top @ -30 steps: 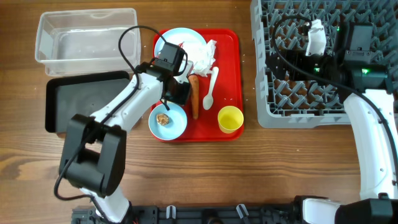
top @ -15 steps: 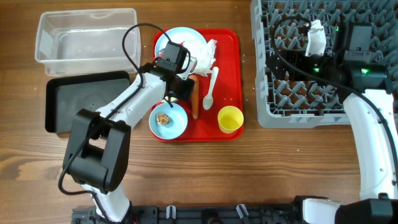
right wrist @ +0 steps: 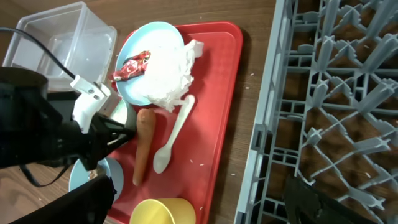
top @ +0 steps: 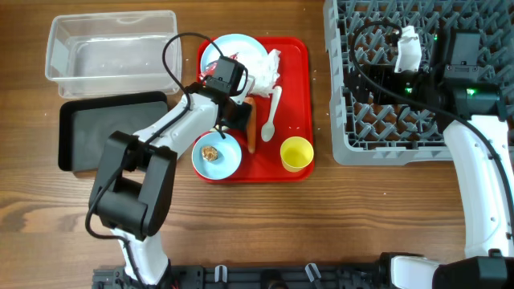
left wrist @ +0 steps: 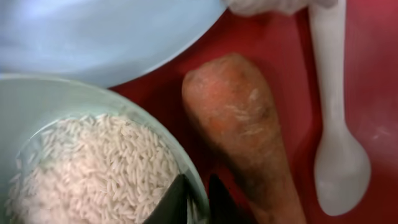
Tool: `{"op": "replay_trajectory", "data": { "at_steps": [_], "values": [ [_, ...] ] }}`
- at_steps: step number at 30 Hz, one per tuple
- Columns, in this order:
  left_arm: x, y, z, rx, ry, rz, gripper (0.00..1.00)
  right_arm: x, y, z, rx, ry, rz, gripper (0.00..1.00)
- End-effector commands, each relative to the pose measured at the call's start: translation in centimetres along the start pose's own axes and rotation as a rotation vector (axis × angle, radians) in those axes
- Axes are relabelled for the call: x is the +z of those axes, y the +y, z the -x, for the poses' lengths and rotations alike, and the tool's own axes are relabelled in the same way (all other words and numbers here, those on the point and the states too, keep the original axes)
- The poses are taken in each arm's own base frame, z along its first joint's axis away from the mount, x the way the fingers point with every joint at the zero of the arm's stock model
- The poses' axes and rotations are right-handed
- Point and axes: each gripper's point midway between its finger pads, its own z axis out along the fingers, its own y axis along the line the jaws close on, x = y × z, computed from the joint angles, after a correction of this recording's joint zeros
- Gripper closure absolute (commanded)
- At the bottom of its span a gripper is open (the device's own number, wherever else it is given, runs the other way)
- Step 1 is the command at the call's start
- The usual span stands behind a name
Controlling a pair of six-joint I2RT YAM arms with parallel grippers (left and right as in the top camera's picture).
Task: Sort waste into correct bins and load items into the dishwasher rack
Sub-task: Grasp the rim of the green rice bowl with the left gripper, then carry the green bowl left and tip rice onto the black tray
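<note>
Bright, even light from above fills the overhead view, sharp throughout, with faint soft shadows along the red tray [top: 299,96]. The clear tub [top: 56,48] shows mild glare. The left wrist view is close and soft: carrot [left wrist: 242,124] and rice [left wrist: 93,162] blur. The right wrist view darkens at its lower corners.

Carrot [left wrist: 239,134] just beside green bowl [left wrist: 37,106]

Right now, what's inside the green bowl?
Loose rice lies in the green bowl, covering most of its inside; the left claw pinches its rim. The bottom, and anything buried, is hidden under the rice.
</note>
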Motion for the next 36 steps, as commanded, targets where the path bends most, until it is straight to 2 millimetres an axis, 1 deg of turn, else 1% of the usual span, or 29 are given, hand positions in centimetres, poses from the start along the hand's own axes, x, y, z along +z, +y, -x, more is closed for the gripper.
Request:
{"op": "replay_trajectory", "data": {
  "at_steps": [1, 5, 8, 11, 14, 17, 20, 22, 23, 26, 27, 28, 31, 32, 35, 36],
  "values": [
    [0.9, 0.8, -0.4, -0.008, 0.01, 0.034, 0.96, 0.1, -0.2, 0.5, -0.007, -0.005, -0.021, 0.1],
    [0.5, 0.5, 0.0, -0.003, -0.004, 0.032, 0.96, 0.1, -0.2, 0.5, -0.007, -0.006, -0.021, 0.09],
    [-1.0, 0.3, 0.6, -0.009, -0.024, 0.023, 0.96, 0.1, -0.2, 0.7, -0.012, -0.013, -0.021, 0.1],
    [-3.1, 0.1, 1.2, -0.009, -0.038, 0.02, 0.96, 0.1, -0.2, 0.9, -0.014, -0.018, -0.021, 0.1],
    [-5.9, -0.1, 2.0, -0.009, -0.068, 0.019, 0.96, 0.1, -0.2, 0.9, -0.014, -0.019, -0.02, 0.1],
    [-8.6, -0.3, 2.8, -0.054, -0.119, 0.014, 0.96, 0.1, -0.2, 0.9, -0.015, -0.019, -0.021, 0.09],
    [-11.6, -1.1, 2.7, -0.062, -0.149, -0.029, 0.96, 0.1, -0.2, 0.9, -0.015, -0.019, -0.02, 0.1],
    [-13.2, -1.0, 2.2, -0.108, -0.155, -0.03, 0.96, 0.1, -0.2, 0.9, -0.015, -0.019, -0.02, 0.1],
    [-14.1, -0.7, 1.9, -0.135, -0.157, -0.032, 0.96, 0.1, -0.2, 0.9, -0.015, -0.019, -0.02, 0.1],
    [-15.9, 0.3, 0.9, -0.21, -0.15, -0.051, 0.96, 0.1, -0.2, 0.9, -0.016, -0.02, -0.02, 0.1],
    [-16.7, 0.8, 0.2, -0.255, -0.133, -0.088, 0.96, 0.1, -0.2, 0.9, -0.015, -0.02, -0.02, 0.1],
    [-17.0, 1.3, -0.4, -0.284, -0.116, -0.108, 0.96, 0.1, -0.2, 0.9, -0.015, -0.02, -0.02, 0.1],
    [-17.6, 4.0, -2.5, -0.404, -0.055, -0.15, 0.96, 0.1, -0.2, 0.9, -0.015, -0.02, -0.02, 0.1],
    [-17.8, 5.2, -3.1, -0.443, -0.045, -0.168, 0.96, 0.1, -0.2, 0.9, -0.016, -0.021, -0.02, 0.1],
    [-18.8, 8.0, -3.8, -0.515, -0.07, -0.228, 0.96, 0.1, -0.2, 0.9, -0.016, -0.022, -0.02, 0.1],
    [-19.2, 9.5, -4.0, -0.549, -0.098, -0.251, 0.96, 0.1, -0.2, 0.9, -0.016, -0.022, -0.02, 0.1]
  ]
}}
